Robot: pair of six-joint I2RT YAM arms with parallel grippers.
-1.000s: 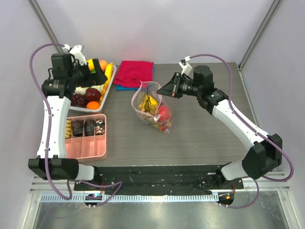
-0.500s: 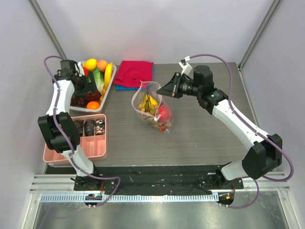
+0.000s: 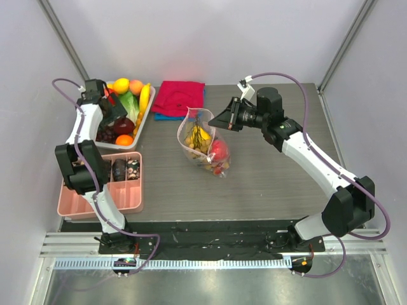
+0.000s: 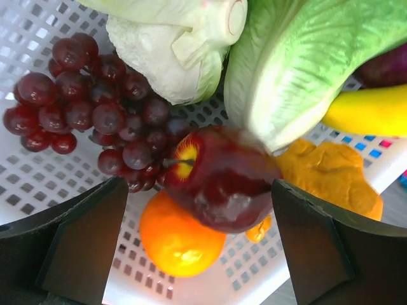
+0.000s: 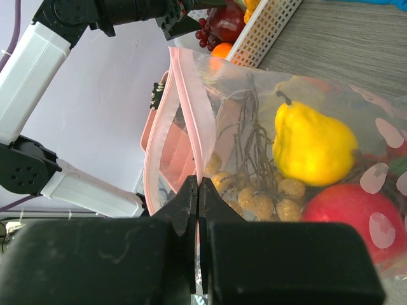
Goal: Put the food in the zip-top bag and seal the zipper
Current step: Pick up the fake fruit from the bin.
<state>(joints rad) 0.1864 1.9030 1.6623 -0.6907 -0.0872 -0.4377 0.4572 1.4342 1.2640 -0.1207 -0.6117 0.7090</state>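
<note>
Standing upright mid-surface: zip-top bag, mouth up, containing a yellow pear, a red fruit and a cluster of tan berries. Right gripper: jaws pinched flat on the pink zipper at the mouth edge. Left gripper: jaws spread fully wide, holding nothing, over the white basket at far left. Dark red apple lies between the fingers, apart from both. Same basket: grapes, orange, lettuce, banana. Near left: pink compartment tray. Far centre: red cloth.
</note>
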